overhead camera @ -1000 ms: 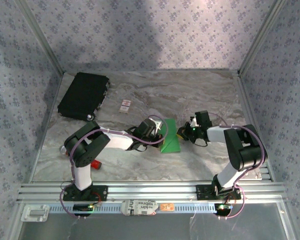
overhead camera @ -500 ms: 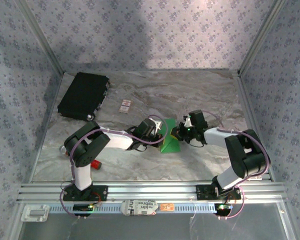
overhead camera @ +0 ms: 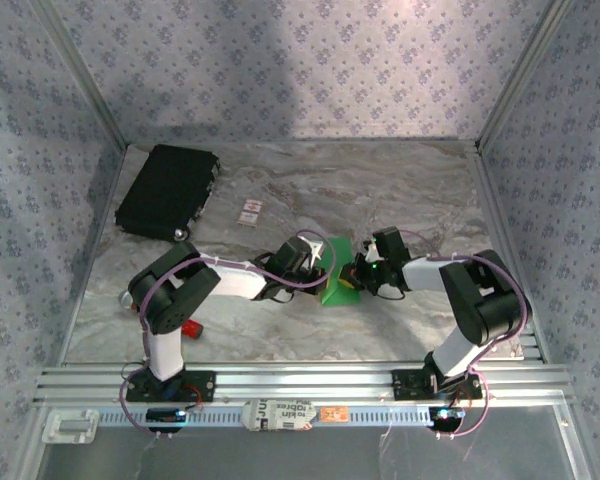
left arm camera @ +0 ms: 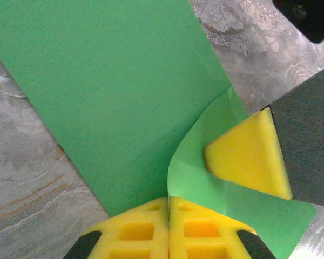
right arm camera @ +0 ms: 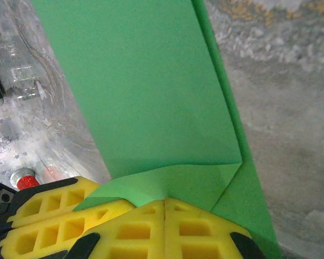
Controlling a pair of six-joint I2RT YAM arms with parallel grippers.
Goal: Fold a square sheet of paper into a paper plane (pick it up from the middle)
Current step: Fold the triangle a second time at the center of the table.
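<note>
Near the middle of the marbled worktop (overhead camera: 400,190), a bright green sheet of paper (overhead camera: 337,288) lay flat, already folded into a narrower strip, with both grippers meeting over it. The left gripper (overhead camera: 322,268) reached in from the left and the right gripper (overhead camera: 357,273) from the right, their tips just beside each other on the paper. From overhead the grippers were too small to judge; the wrist cameras gave the detail. In the left wrist view, that gripper's yellow pads (left arm camera: 140,229) were pressed together with no gap, their tips resting on the sheet where a curled corner flap ran up to the seam between them. The right gripper's yellow pad (left arm camera: 248,159) bore down on that same flap just beside them. In the right wrist view, its own pads (right arm camera: 197,232) were likewise pressed together, their tips at the base of a turned-over triangular flap, with the long folded strip stretching away ahead. Whether any paper edge was caught between either pair of pads could not be told. The overhead view added the wider setting: a black case (overhead camera: 168,190) at the far left corner, a small white card (overhead camera: 250,211) between it and the arms, and a red tool (overhead camera: 191,327) beside the left arm, all well apart from the paper.
</note>
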